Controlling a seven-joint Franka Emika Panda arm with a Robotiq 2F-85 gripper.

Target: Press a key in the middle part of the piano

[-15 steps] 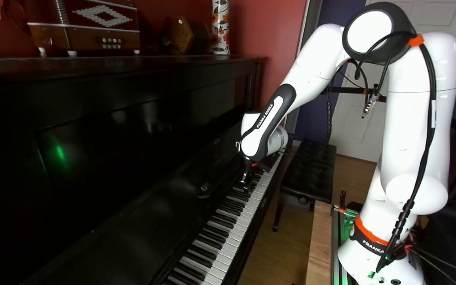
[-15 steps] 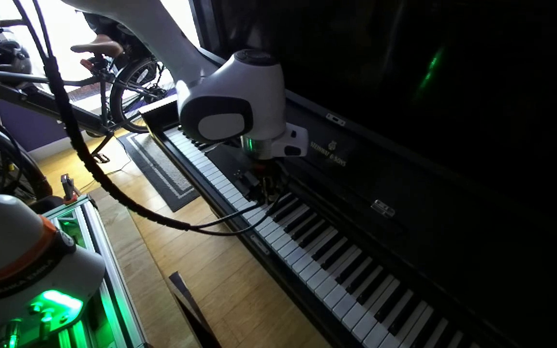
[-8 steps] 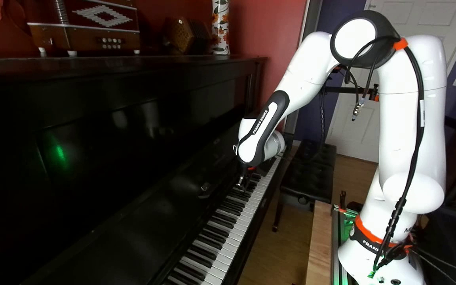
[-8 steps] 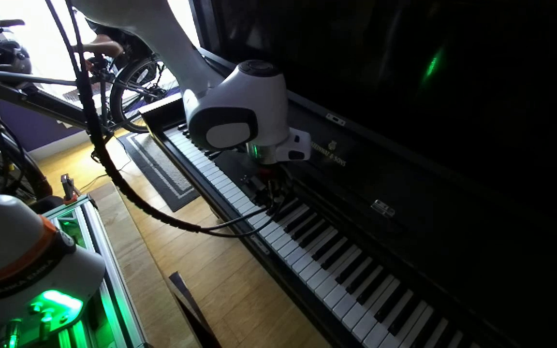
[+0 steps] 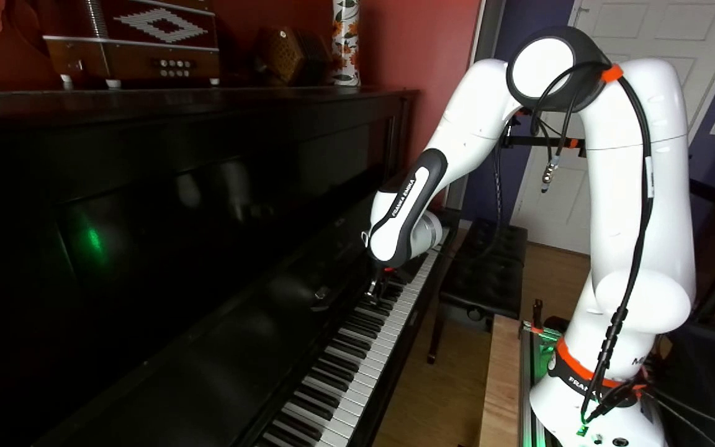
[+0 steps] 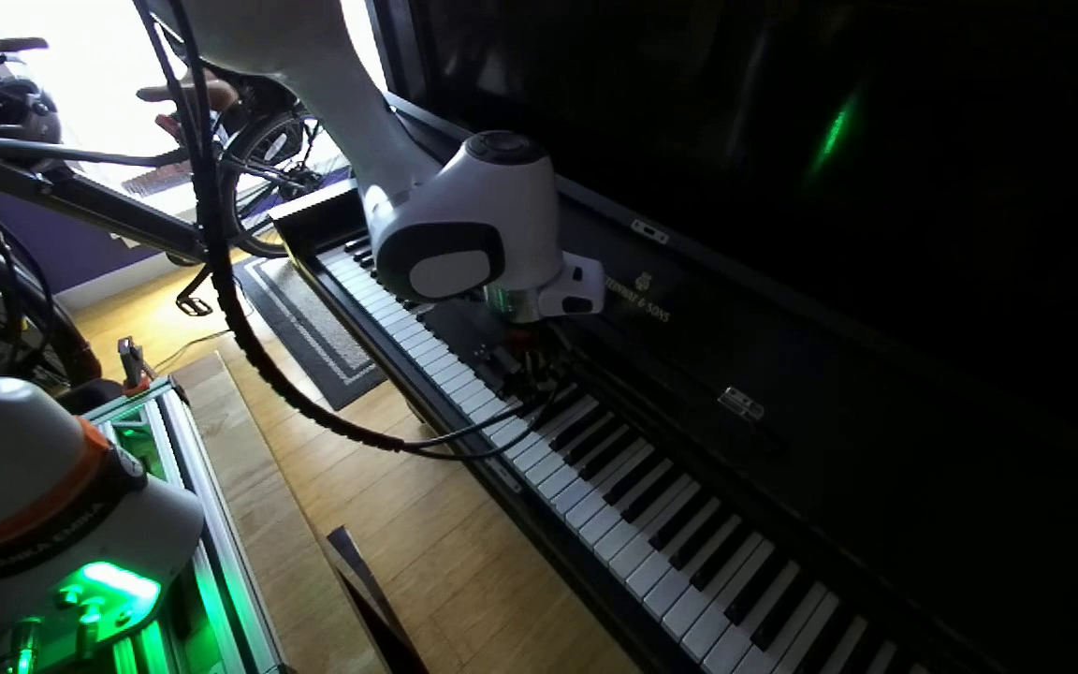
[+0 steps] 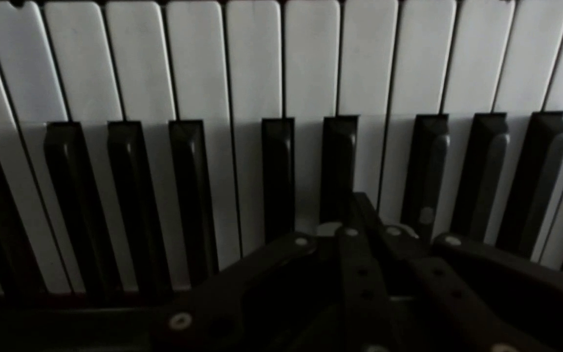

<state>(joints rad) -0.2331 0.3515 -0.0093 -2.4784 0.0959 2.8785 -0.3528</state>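
The piano [image 5: 165, 261] is large, glossy and black, and shows in both exterior views [image 6: 820, 374]. Its row of white and black keys [image 7: 254, 58] spans the wrist view. My gripper [image 7: 359, 200] comes in from the bottom of the wrist view with its fingers together and nothing seen between them. The fingertips overlap the rear part of a black key [image 7: 340, 156] right of centre; I cannot tell whether they touch it. In an exterior view the gripper [image 5: 372, 299] points down close over the keys, near the fallboard. In an exterior view [image 6: 546, 386] the fingertips are dark and hard to make out.
A cable [image 6: 296, 402] loops from the arm to the gripper over the keys. A black bench [image 5: 485, 267] and a wooden board [image 5: 499, 385] stand before the piano. An accordion [image 5: 131, 53] and a flowered vase [image 5: 346, 43] sit on top. A bicycle [image 6: 80, 206] stands behind.
The arm has come down, and the gripper has shifted slightly toward the fallboard and along the keyboard. The cable loop has swung with it. No key has visibly moved.
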